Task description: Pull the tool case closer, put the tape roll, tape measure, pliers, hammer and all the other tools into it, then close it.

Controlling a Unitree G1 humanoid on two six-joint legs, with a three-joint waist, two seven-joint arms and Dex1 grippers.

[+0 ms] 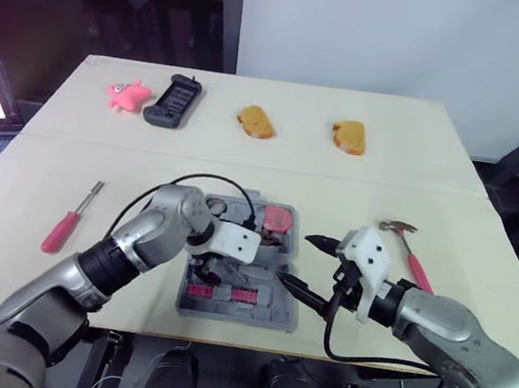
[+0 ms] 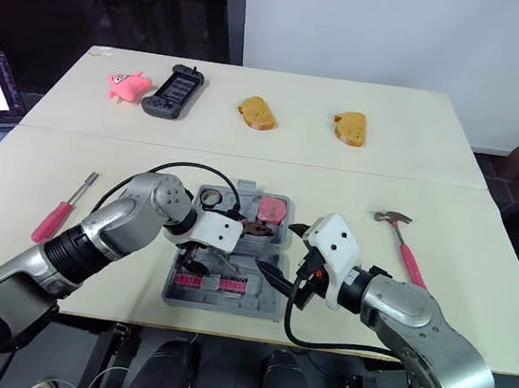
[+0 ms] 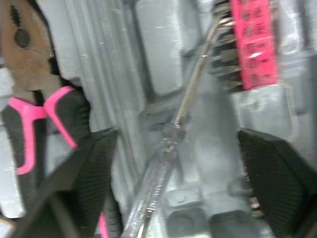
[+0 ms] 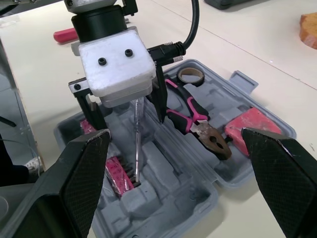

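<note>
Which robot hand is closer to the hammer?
Right. The right gripper sits at the case's right edge, with the hammer lying apart to its right. The left gripper is over the case, farther left.

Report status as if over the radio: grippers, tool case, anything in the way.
Left gripper open over tool case, straddling clear screwdriver inside. Right gripper open beside it. Hammer, pink screwdriver on table, outside.

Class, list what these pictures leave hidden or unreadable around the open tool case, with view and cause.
Clear screwdriver, handle end: right wrist view, behind the left gripper mount.
Pink bit strip, print: left wrist view, blurred.
Tool case, left side: eye views, under the left arm.
</note>
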